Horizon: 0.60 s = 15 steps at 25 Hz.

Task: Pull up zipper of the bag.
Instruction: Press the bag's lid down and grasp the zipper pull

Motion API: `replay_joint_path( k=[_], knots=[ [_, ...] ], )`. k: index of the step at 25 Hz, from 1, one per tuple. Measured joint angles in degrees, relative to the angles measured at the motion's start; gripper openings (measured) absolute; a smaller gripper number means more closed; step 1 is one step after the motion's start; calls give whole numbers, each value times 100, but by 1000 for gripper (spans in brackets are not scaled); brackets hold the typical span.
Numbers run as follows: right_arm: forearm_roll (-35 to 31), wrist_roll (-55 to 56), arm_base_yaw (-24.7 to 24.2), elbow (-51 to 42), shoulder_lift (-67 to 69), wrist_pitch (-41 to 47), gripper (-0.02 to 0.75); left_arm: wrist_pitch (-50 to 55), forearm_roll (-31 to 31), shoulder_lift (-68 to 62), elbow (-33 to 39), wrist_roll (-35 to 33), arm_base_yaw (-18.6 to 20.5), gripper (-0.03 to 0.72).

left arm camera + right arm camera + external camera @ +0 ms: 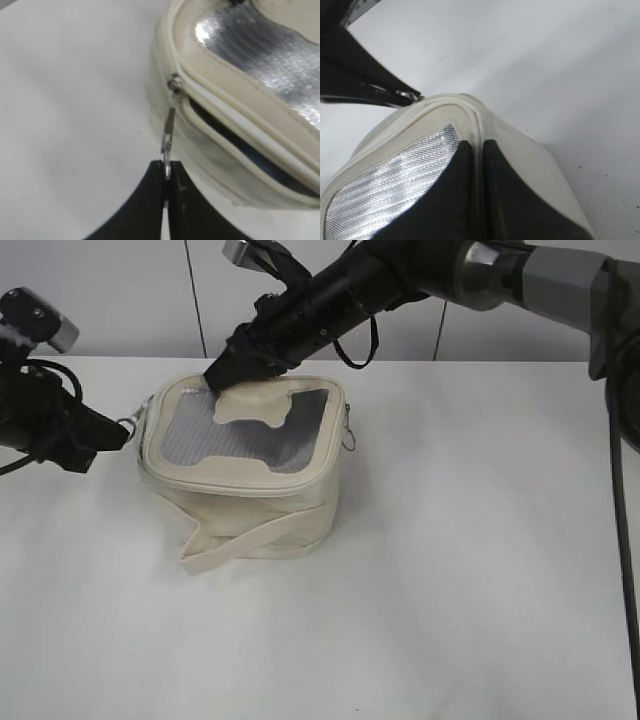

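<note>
The cream bag (240, 475) stands on the white table, with its grey mesh window (240, 435) facing up. My left gripper (166, 172) is shut on a silver ring pull (167, 142) of the zipper at the bag's left corner. The slider (175, 85) sits at that corner. Beyond it the zipper track (235, 145) gapes open along the left side. My right gripper (477, 150) is shut on the lid's rim (470, 112) at the far corner. A second ring pull (348, 435) hangs free on the bag's right side.
The cream strap (250, 535) lies folded against the bag's front base. A cream tab (255, 405) sits on the lid. The left arm (50, 420) is left of the bag, and the right arm (400, 285) reaches in from the upper right. The white table (480, 570) is around the bag.
</note>
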<state>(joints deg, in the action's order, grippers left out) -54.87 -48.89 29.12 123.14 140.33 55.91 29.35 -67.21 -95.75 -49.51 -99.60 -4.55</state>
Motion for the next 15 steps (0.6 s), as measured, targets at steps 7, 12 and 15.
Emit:
replay_joint_path(
  k=[7,12,15],
  knots=[
    [-158,166,6,0,7,36,40,-126,-134,588,690,0,0,-3],
    [-170,283,12,0,7,85,40,-69,-170,623,866,201,-148,-4],
    [-164,421,7,0,7,64,40,-9,201,765,894,706,-362,-4]
  ],
)
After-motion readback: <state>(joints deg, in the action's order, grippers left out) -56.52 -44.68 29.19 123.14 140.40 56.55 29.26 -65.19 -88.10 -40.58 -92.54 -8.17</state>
